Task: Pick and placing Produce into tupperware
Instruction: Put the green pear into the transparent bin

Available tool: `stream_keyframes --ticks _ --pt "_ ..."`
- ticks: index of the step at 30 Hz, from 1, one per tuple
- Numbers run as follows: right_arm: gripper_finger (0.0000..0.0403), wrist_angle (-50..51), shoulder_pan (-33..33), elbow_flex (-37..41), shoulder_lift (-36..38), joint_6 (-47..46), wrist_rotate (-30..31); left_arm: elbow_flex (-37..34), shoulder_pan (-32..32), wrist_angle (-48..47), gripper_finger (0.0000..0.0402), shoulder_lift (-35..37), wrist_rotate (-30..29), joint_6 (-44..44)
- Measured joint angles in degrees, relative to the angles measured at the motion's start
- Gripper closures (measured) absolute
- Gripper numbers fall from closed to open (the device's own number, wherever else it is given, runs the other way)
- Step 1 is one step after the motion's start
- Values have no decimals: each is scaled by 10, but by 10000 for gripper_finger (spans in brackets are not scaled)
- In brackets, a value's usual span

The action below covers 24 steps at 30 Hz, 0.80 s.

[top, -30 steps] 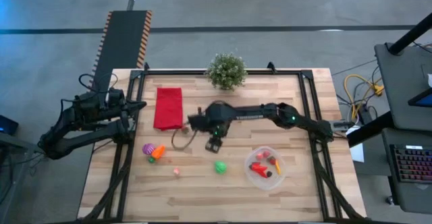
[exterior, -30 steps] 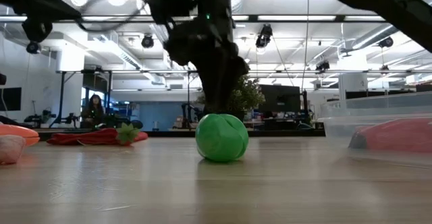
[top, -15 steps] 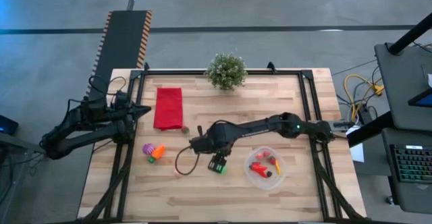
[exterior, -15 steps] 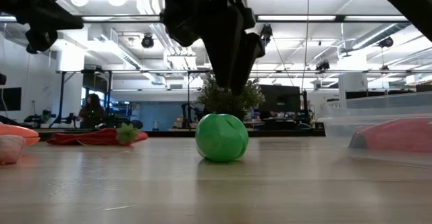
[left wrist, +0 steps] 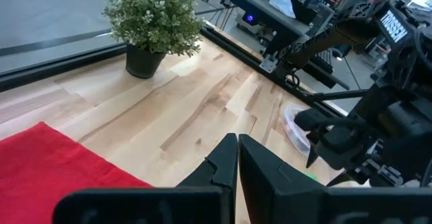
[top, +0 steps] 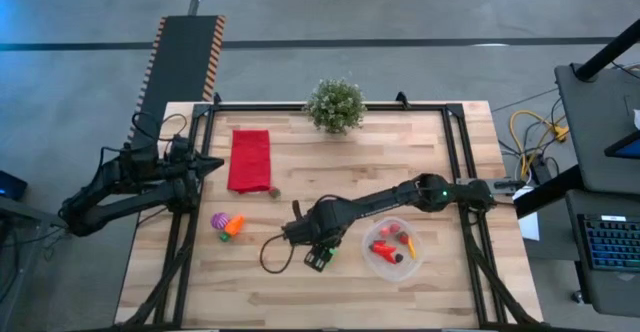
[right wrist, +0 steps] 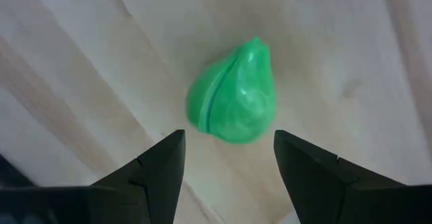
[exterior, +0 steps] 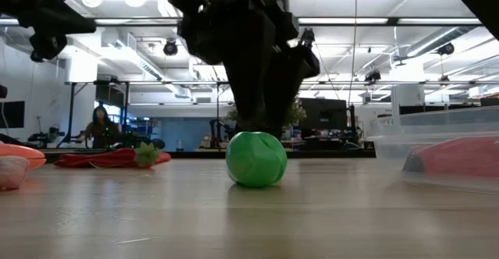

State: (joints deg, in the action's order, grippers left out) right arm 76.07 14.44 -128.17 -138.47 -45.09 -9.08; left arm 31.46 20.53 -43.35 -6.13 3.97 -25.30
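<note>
Right wrist view shows a green pear-shaped produce piece (right wrist: 233, 96) lying on the pale wooden desk (right wrist: 81, 55), framed between the two dark fingers (right wrist: 152, 170) of the right end effector (right wrist: 228, 166), which stand apart and do not touch it. From above, that right end effector (top: 320, 259) sits near the desk's front middle, with the clear tupperware (top: 412, 263) just to its right, holding red and orange pieces (top: 385, 251). Farther left lie a purple piece (top: 219, 220) and an orange piece (top: 234, 225) touching each other, near a red cloth (top: 250, 159). A potted plant (top: 335, 104) stands at the back edge. The left end effector (left wrist: 236, 166) waits at the desk's left edge, fingers pressed together.
</note>
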Motion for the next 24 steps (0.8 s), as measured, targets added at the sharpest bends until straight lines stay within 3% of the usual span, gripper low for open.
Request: stream_keyframes --ticks 17,24 --pt "183 -61 7 79 6 -68 26 0 0 0 402 0 0 -14" --pt "183 -54 7 66 3 -70 41 0 0 0 402 0 0 -14"
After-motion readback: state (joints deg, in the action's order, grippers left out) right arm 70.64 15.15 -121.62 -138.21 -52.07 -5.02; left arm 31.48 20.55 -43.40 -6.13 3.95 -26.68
